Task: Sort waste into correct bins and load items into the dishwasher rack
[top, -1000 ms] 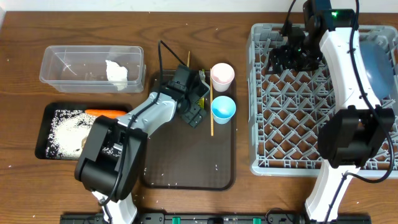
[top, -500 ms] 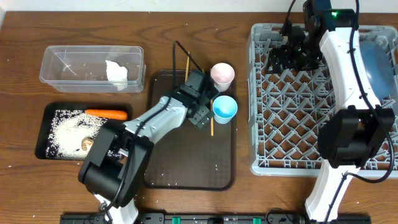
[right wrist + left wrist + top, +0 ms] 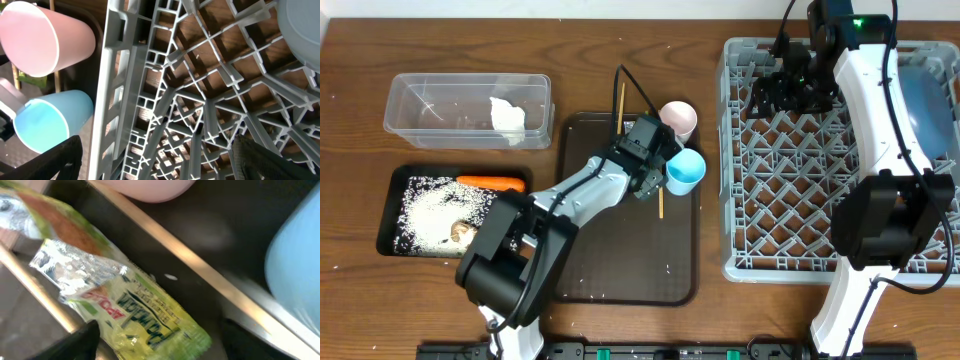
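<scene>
My left gripper (image 3: 655, 165) is low over the brown tray, pressed against the light-blue cup (image 3: 686, 170). Its fingers stand apart around a crumpled silver-and-yellow wrapper (image 3: 140, 310); the left gripper (image 3: 165, 342) has not pinched it. A chopstick (image 3: 200, 262) runs diagonally past the wrapper, with the light-blue cup (image 3: 295, 270) to its right. The pink cup (image 3: 678, 120) stands just behind. My right gripper (image 3: 790, 95) hangs open and empty over the far left of the dishwasher rack (image 3: 740, 240); in its own view the right gripper (image 3: 162, 160) frames lattice, with the two cups at the left edge. A large blue bowl (image 3: 925, 95) lies in the rack.
The clear tub (image 3: 430, 105) holds a white tissue (image 3: 507, 117). The black tray (image 3: 392, 200) holds rice (image 3: 425, 210), a carrot (image 3: 490, 183) and a brown scrap (image 3: 460, 232). The brown serving tray (image 3: 620, 260) carries scattered grains. A chopstick (image 3: 622, 105) pokes over its far edge.
My left gripper has slid right across the brown tray to the light-blue cup, nudging it right, and its jaws have narrowed. The right arm has not moved.
</scene>
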`<state>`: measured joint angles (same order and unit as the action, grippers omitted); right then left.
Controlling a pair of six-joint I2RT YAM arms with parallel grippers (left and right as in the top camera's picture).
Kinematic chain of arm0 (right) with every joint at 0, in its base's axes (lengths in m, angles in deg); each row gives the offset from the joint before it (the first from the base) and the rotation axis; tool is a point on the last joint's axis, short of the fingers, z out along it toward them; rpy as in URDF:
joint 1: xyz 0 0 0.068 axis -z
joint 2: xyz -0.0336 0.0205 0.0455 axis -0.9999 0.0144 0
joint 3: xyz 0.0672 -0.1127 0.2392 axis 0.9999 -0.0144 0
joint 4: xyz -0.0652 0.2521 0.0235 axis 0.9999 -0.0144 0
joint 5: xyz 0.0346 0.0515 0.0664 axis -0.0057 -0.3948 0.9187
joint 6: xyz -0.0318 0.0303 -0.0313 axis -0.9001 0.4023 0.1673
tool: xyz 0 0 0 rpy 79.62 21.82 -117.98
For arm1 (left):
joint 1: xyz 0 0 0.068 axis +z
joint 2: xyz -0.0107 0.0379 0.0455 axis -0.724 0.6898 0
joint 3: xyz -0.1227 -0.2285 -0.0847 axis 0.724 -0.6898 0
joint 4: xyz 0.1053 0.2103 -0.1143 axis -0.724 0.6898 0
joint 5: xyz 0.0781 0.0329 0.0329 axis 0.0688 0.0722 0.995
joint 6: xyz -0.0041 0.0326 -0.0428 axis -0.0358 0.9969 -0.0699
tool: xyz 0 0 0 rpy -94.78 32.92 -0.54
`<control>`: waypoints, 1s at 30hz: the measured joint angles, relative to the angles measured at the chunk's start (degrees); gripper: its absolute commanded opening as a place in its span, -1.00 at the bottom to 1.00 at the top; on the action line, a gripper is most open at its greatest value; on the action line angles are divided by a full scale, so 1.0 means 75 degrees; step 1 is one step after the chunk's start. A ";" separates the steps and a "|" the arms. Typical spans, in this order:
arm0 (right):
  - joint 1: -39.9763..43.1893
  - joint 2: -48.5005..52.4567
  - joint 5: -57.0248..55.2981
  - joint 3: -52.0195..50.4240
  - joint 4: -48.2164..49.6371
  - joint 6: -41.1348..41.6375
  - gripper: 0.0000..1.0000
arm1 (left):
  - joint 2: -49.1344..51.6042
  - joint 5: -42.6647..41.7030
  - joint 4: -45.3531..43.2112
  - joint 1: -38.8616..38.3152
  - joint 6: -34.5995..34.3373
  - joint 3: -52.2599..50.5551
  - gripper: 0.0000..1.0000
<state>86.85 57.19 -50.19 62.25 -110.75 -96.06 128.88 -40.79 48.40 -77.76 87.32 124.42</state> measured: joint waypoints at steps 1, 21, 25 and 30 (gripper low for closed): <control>0.0000 0.0000 -0.0003 0.0000 -0.0003 0.0000 0.78 | 0.0020 0.0058 -0.0044 0.0020 0.0035 0.0003 0.01; 0.0000 0.0000 -0.0003 0.0000 -0.0055 -0.0003 0.77 | -0.0490 0.1314 0.0038 0.0157 -0.0836 0.0006 -0.88; 0.0000 0.0000 -0.0003 0.0000 -0.0055 -0.0003 0.77 | -0.1568 0.1451 0.0032 0.0157 -0.1137 0.0006 -0.88; 0.0000 0.0000 0.0000 0.0000 -0.0055 -0.0003 0.77 | -0.2454 0.1521 -0.0023 0.0157 -0.1317 0.0009 -0.44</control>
<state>86.85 57.19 -50.19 62.25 -111.17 -96.08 110.47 -29.38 48.23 -76.58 77.44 124.48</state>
